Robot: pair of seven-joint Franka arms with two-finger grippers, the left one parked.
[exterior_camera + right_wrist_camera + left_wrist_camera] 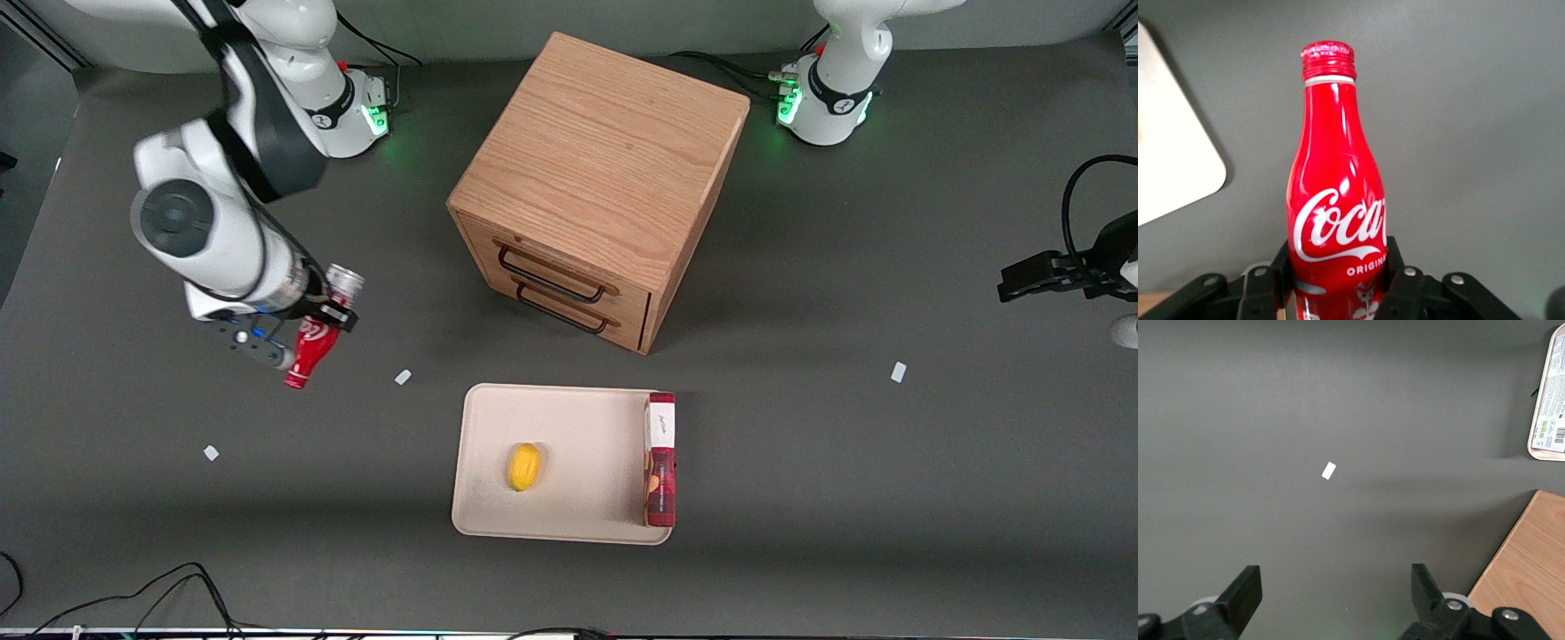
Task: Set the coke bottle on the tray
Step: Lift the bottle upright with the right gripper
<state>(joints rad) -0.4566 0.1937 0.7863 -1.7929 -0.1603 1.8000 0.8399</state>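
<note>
My right gripper [322, 313] is shut on the coke bottle [313, 350], a small red contour bottle with white script. It holds the bottle in the air above the grey table, cap end pointing down and silver end up, toward the working arm's end of the table. In the right wrist view the bottle [1337, 200] sits between the two black fingers [1405, 283], which press on its lower body. The beige tray [569, 418] lies on the table nearer the front camera than the wooden cabinet, well apart from the bottle. Its corner [1171, 160] shows in the right wrist view.
A wooden drawer cabinet [600, 178] stands at the table's middle. On the tray lie a yellow lemon-like fruit [524, 467] and a red rectangular box [661, 462] along one rim. Small white tape marks [403, 377] dot the table.
</note>
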